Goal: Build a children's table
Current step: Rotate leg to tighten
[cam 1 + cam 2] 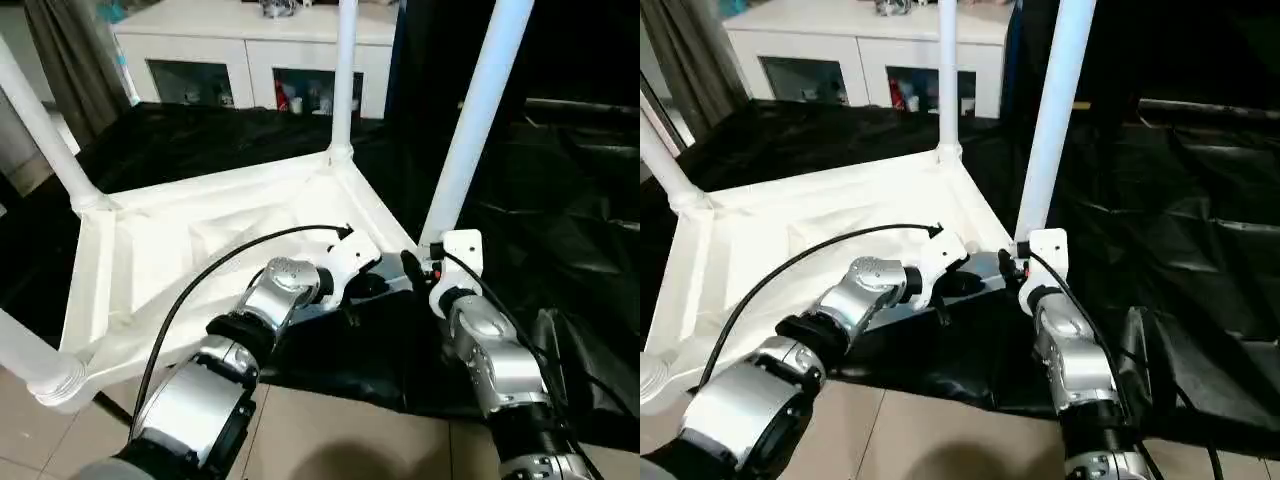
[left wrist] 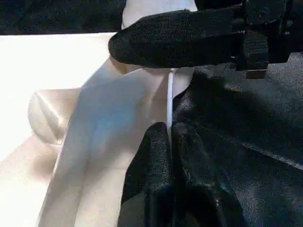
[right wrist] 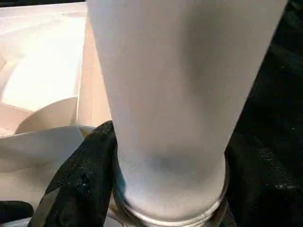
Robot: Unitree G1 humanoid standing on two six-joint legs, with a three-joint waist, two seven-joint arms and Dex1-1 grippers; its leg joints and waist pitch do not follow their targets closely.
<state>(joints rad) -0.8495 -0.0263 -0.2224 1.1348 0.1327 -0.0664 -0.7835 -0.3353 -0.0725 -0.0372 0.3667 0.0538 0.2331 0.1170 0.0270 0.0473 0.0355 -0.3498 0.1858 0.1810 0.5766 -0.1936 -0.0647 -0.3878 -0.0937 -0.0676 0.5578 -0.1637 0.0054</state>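
The children's table lies upside down, its white ribbed top (image 1: 200, 240) on a black sheet with several white tube legs standing up from the corner sockets. The near right leg (image 1: 475, 120) rises from its corner, and my right gripper (image 1: 432, 262) is shut on its base, one black finger (image 3: 80, 179) on each side of the tube. My left gripper (image 2: 169, 130) is shut just beside that corner. The top's thin rim (image 2: 169, 94) runs edge-on into the seam between its fingertips. The right gripper's finger (image 2: 180, 38) lies across just beyond.
Other legs stand at the far corner (image 1: 345, 80), the left corner (image 1: 40, 130) and the near left corner (image 1: 20, 350). A white glass-door cabinet (image 1: 250, 50) is behind. A crumpled black sheet (image 1: 560, 220) covers the floor to the right, with pale tiles (image 1: 340, 430) close in.
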